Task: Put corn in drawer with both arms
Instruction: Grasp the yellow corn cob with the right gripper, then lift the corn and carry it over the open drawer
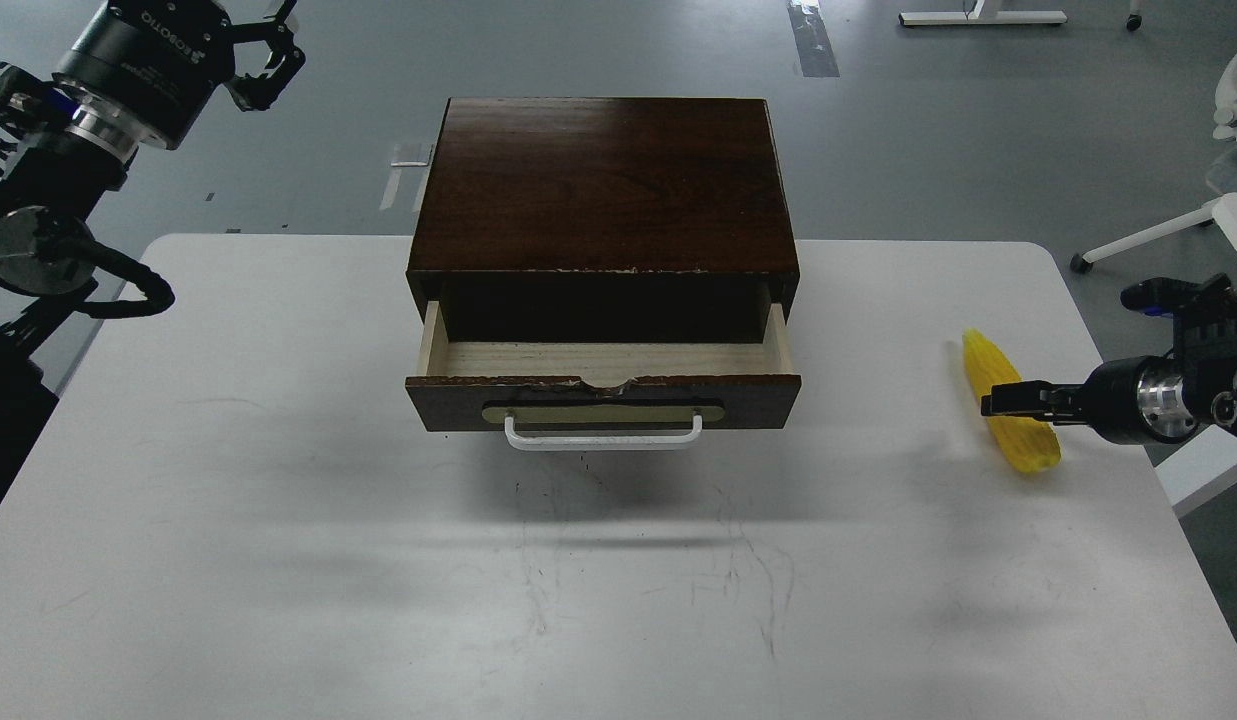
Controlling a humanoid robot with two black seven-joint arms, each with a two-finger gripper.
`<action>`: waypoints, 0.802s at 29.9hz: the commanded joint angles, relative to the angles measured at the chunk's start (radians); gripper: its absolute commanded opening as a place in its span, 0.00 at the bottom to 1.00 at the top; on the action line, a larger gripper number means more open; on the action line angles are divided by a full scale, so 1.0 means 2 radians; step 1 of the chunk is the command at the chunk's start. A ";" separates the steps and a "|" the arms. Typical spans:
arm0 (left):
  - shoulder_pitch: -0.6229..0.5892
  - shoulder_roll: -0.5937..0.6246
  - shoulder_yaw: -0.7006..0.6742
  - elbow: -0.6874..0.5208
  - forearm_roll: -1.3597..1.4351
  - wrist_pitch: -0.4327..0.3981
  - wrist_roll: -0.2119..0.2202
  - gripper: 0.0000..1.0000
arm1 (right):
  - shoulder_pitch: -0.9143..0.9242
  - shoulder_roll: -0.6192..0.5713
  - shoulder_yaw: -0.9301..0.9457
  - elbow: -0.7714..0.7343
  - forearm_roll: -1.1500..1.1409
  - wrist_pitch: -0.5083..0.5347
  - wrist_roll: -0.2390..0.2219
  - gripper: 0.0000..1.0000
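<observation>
The corn (pixel 1008 418) lies on the white table (pixel 278 500) near its right edge, well apart from the drawer (pixel 603 395), which stands pulled partly out of the dark wooden box (pixel 598 185) with its pale floor showing.

My right gripper (pixel 990 403) sits across the middle of the cob, but it is dark and seen edge-on — I cannot tell whether its fingers are closed on the corn or only resting over it. That is my main worry: if the hold is shallow or off the cob's middle, the smooth tapered shape could roll or swing out as I lift, and so near the table edge it might drop to the floor. The drawer opening also looks narrow front to back, so a cob carried crosswise could catch on the chipped front edge or the box above.

My right arm reaches in low from the right, wrist angled steeply down, pointing left over the cob. My left gripper (pixel 268 55) is raised high at the far left, fingers spread and empty, well away from the white handle (pixel 603 437).
</observation>
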 commanded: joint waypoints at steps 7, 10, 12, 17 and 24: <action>0.004 -0.001 0.002 0.003 0.001 0.000 0.000 0.98 | 0.001 0.019 -0.012 -0.021 0.001 -0.010 0.040 0.50; 0.004 0.002 0.003 0.003 0.002 0.000 0.000 0.98 | 0.005 0.019 -0.012 -0.020 0.001 -0.010 0.050 0.24; 0.003 0.004 0.003 0.003 0.002 0.000 0.000 0.98 | 0.017 0.018 -0.013 -0.019 0.001 -0.010 0.050 0.13; 0.002 0.011 0.003 0.001 0.002 0.000 -0.001 0.98 | 0.075 0.009 -0.013 -0.015 0.003 -0.015 0.050 0.11; 0.002 0.027 0.006 -0.002 0.004 0.000 0.000 0.98 | 0.214 -0.028 -0.013 0.073 0.000 -0.015 0.049 0.08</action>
